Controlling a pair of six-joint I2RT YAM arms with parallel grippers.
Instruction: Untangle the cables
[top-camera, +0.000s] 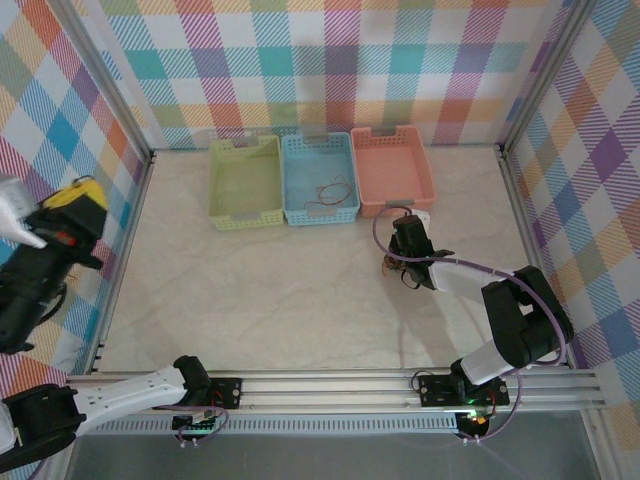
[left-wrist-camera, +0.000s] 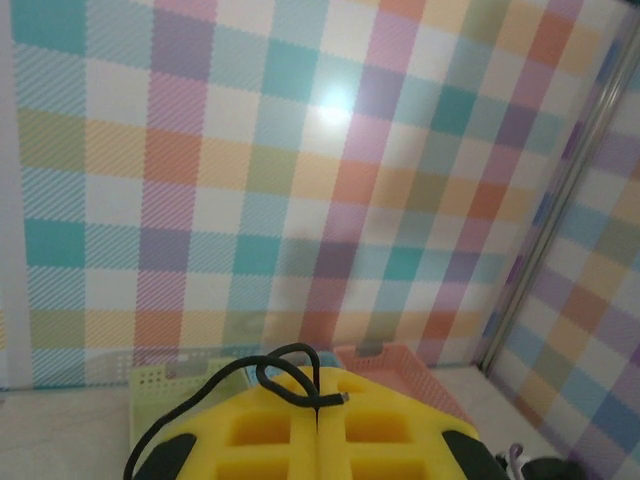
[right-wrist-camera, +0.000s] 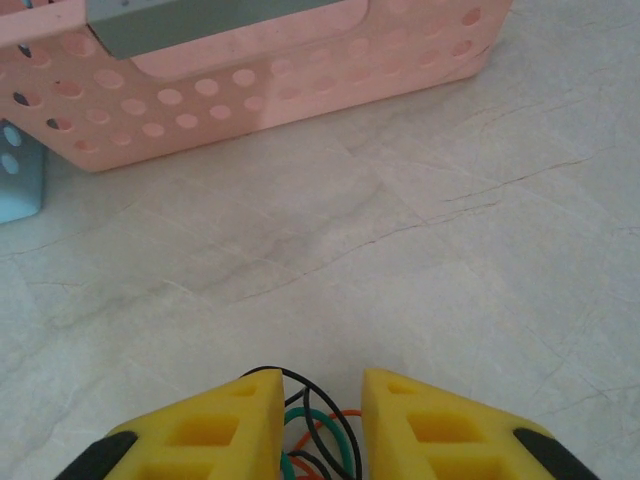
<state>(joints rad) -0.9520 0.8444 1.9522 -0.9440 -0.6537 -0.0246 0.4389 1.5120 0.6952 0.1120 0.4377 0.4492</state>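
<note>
Top external view: three perforated baskets are set in one row at 12 o'clock on the table (top-camera: 300, 300): a green basket (top-camera: 245, 185), a blue basket (top-camera: 300, 165) and a pink basket (top-camera: 392, 170), each just beside the next. One thin cable (top-camera: 330, 192) is seen lying in the blue basket.

Two arms are counted. The right gripper (top-camera: 400, 262) is held low over the table at 3 o'clock, near the front of the pink basket, over one small clump of cables (top-camera: 396, 268). In the right wrist view its two yellow jaws are seen spread apart, with strands of three colours looped in the gap: black, green and orange.

The left gripper (top-camera: 75, 200) is raised at 9 o'clock, beyond the table's edge, against the checked wall (top-camera: 350, 60). In the left wrist view its two jaws are seen pressed together on one black cable (left-wrist-camera: 295, 350), which is looped above the tips and trails away toward 7 o'clock.
</note>
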